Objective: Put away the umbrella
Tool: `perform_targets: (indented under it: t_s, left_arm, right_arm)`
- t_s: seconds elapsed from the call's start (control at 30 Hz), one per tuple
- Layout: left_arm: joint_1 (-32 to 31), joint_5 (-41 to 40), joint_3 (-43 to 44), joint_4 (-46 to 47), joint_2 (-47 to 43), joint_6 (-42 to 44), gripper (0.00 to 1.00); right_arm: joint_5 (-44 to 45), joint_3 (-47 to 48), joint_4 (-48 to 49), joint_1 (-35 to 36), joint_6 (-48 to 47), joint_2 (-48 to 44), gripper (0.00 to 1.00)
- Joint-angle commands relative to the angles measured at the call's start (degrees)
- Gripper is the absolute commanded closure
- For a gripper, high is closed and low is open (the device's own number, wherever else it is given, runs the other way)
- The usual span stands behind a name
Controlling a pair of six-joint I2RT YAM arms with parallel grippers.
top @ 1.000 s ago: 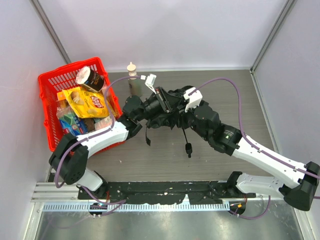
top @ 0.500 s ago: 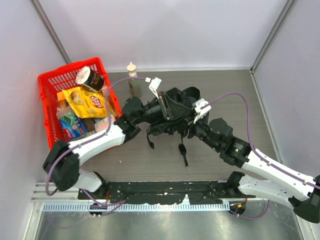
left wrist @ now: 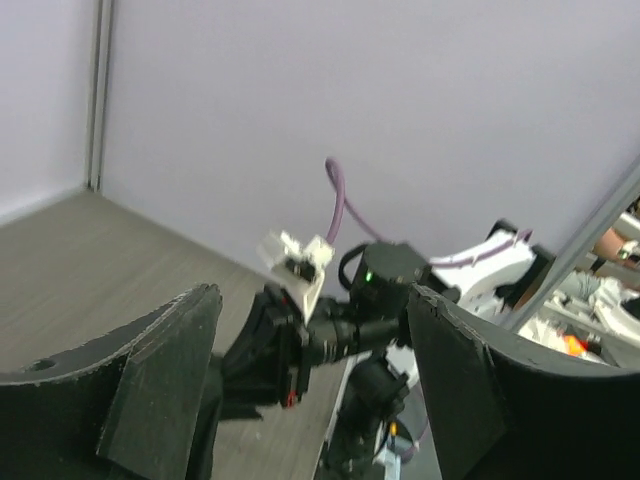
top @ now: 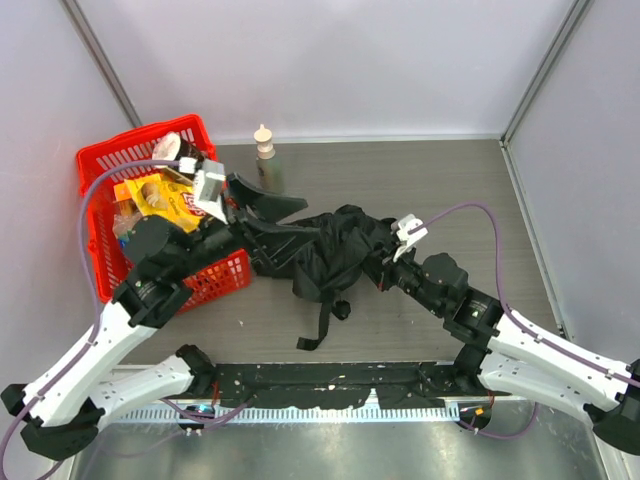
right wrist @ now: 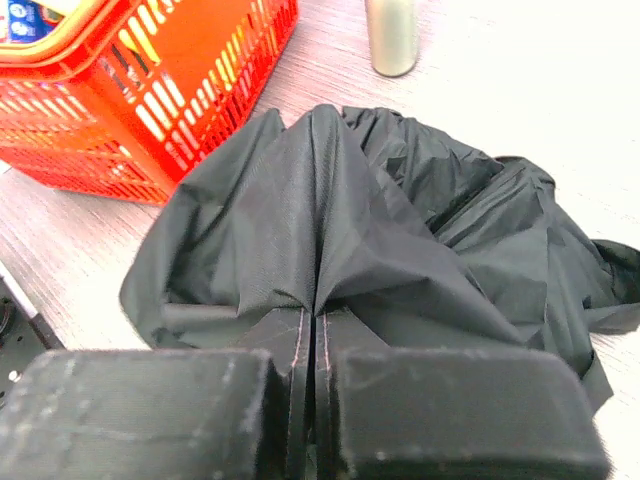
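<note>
Pinching only a fold of the umbrella (right wrist: 420,210), the right gripper (right wrist: 312,335) risks slipping off; the left gripper (left wrist: 312,300) gapes empty.

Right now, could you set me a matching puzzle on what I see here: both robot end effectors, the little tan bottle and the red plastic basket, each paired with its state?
Things:
1. left end effector
2. right end effector
3. small tan bottle
4. red plastic mesh basket

States:
a. shut on the black fabric umbrella
b. standing upright
c. open, nothing between its fingers
d. filled with snack packets

Pairs: 1-c, 2-a, 3-b, 4-d
</note>
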Motion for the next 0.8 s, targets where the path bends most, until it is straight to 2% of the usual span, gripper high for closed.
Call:
perform_targets:
  t_s: [0.0, 0.07, 0.17, 0.27, 0.37, 0.5, 0.57, 0.63, 0.77]
  left_arm:
    - [0.1, 1.0, -3.0, -12.6, 3.2, 5.4, 0.23]
    - [0.1, -7.0, -2.6, -16.7, 4.5, 4.7, 0.2]
    - [0.1, -18.3, -0.6, -22.1, 8.1, -1.0, 0.17]
    - [0.2, -20.8, 0.1, -21.9, 13.3, -6.9, 0.09]
    - [0.4, -28.4, 1.8, -22.7, 17.5, -8.9, 0.0]
    - [2.2, -37.3, 3.3, -25.8, 21.2, -11.4, 0.0]
    - [2.4, -38.5, 2.5, -23.1, 23.1, -11.0, 0.0]
    - [3.9, -34.5, 2.8, -20.0, 27.2, -11.9, 0.0]
    - [4.5, -26.8, 8.9, -23.1, 37.3, -12.2, 0.0]
  right_arm:
    - [3.6, 6.1, 2.1, -0.2, 2.2, 1.5, 0.99]
    - [3.9, 6.3, 1.2, -0.2, 2.6, 1.9, 0.99]
    - [4.0, 7.1, -1.1, -0.2, 2.0, 3.8, 0.99]
    - [-1.3, 6.7, -2.4, -0.2, 1.3, 3.9, 0.99]
    - [-5.0, 1.3, 1.7, -0.1, 0.5, 1.1, 0.99]
    - [-5.3, -2.3, 3.4, -0.2, 0.1, -1.7, 0.99]
    - [-5.6, -2.5, 3.4, -0.2, 0.1, -1.6, 0.99]
    - [-6.8, -2.9, 4.2, -0.2, 0.2, -1.0, 0.99]
    - [-7.2, -2.4, 4.8, -0.1, 0.1, 0.0, 0.99]
